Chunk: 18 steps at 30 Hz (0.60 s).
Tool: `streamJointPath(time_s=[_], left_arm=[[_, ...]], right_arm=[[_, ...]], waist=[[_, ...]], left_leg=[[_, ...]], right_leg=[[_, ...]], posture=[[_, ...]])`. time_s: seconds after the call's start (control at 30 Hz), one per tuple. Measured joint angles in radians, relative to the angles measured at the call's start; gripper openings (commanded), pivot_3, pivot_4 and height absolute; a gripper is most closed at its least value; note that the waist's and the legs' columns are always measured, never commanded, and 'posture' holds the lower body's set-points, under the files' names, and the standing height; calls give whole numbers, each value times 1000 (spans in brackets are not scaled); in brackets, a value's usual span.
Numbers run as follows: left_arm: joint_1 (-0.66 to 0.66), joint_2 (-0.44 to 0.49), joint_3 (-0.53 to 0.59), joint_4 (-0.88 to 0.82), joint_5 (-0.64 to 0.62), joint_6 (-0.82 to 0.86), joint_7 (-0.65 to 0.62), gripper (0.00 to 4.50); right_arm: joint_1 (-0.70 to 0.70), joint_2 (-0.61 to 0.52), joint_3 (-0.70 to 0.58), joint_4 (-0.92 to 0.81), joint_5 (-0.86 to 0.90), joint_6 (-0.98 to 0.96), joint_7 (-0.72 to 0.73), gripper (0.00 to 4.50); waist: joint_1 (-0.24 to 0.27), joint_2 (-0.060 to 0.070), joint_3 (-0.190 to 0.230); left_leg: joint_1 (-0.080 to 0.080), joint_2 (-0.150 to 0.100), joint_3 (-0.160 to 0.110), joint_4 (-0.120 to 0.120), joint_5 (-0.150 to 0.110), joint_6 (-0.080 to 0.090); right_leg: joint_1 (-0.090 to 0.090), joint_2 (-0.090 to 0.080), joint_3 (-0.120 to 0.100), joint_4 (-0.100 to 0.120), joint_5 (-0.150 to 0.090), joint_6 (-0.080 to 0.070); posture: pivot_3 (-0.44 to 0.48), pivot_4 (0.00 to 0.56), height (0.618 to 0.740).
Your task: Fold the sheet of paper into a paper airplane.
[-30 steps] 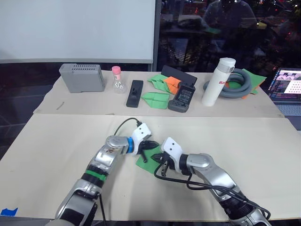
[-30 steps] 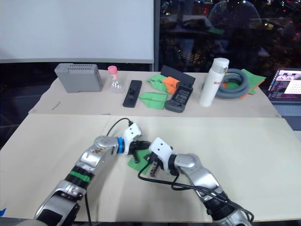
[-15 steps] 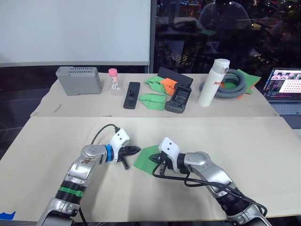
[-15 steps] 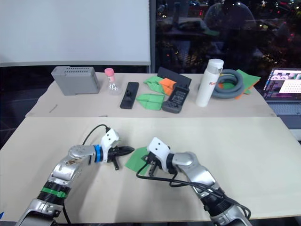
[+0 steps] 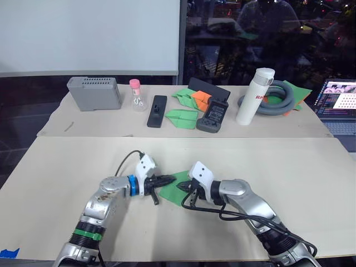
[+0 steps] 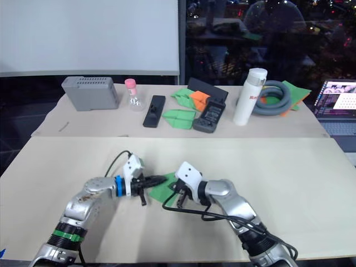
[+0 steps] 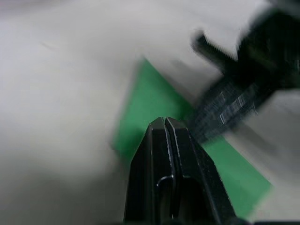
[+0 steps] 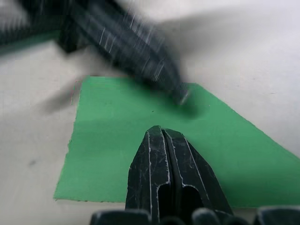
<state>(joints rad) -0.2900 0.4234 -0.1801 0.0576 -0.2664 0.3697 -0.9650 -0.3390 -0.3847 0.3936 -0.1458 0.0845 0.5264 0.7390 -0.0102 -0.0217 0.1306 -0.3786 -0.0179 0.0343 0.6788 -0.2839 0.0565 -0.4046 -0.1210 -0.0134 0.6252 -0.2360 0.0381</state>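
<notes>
The sheet of paper (image 5: 174,190), bright green, lies flat on the near table between my two grippers. My left gripper (image 5: 170,179) is shut, and its tip is moving a little above the paper's upper left part with nothing between the fingers. From the other side, my right gripper (image 5: 184,187) points onto the paper, shut too, its tip low over the green surface. In the left wrist view the shut fingers (image 7: 165,124) sit over the paper (image 7: 149,96), with the right gripper (image 7: 234,101) across from them. The right wrist view has its shut fingers (image 8: 159,133) above the paper (image 8: 117,154).
On the far table stand a grey box (image 5: 94,93), a pink-capped bottle (image 5: 137,94), a black remote (image 5: 158,111), folded green paper (image 5: 183,118), an orange paper dart (image 5: 202,98), a black device (image 5: 216,117), a white flask (image 5: 249,104), a grey hose (image 5: 278,100) and a laptop (image 5: 339,103).
My left gripper pulled away to the left of the paper, then came back right to above its upper left part. The right gripper stayed on the paper. The camera shifted slightly.
</notes>
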Motion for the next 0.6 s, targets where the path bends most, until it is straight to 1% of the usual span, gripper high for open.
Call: streamJointPath(time_s=[0.1,0.23,0.3,0.43,0.5,0.6], left_arm=[[-2,9,-17,2,29,-35,2,35],[-3,16,-26,3,43,-57,2,35],[-3,17,-28,4,45,-63,3,35],[-7,17,-34,1,53,-65,9,35],[-7,17,-36,0,55,-67,10,35],[-7,18,-36,0,58,-67,12,35]], right_arm=[[6,-37,-19,-27,2,3,5,0],[0,-51,-103,1,6,7,-38,0],[-15,-42,-135,36,1,1,-67,0],[-65,12,-137,131,-22,-34,-110,0],[-73,24,-136,154,-24,-46,-114,0],[-74,34,-137,175,-30,-66,-124,0]], waist=[[9,0,0],[11,0,0],[10,1,1],[8,1,1],[8,1,1],[7,1,1]], left_leg=[[-1,-1,0,1,0,1],[-3,-1,0,1,0,1],[-3,-1,0,1,0,1],[-4,-1,0,1,0,1],[-4,-1,0,1,0,2],[-3,-1,0,1,0,2]], right_leg=[[-1,-1,-1,-1,0,0],[-1,-2,-1,-1,0,0],[-2,-2,-1,-1,0,0],[-2,0,-1,-1,0,0],[-2,4,-2,-1,0,0],[-1,4,-1,-1,0,0]], posture=[[0,150,740],[0,150,740],[0,150,740],[0,150,740],[0,150,740],[0,150,740]])
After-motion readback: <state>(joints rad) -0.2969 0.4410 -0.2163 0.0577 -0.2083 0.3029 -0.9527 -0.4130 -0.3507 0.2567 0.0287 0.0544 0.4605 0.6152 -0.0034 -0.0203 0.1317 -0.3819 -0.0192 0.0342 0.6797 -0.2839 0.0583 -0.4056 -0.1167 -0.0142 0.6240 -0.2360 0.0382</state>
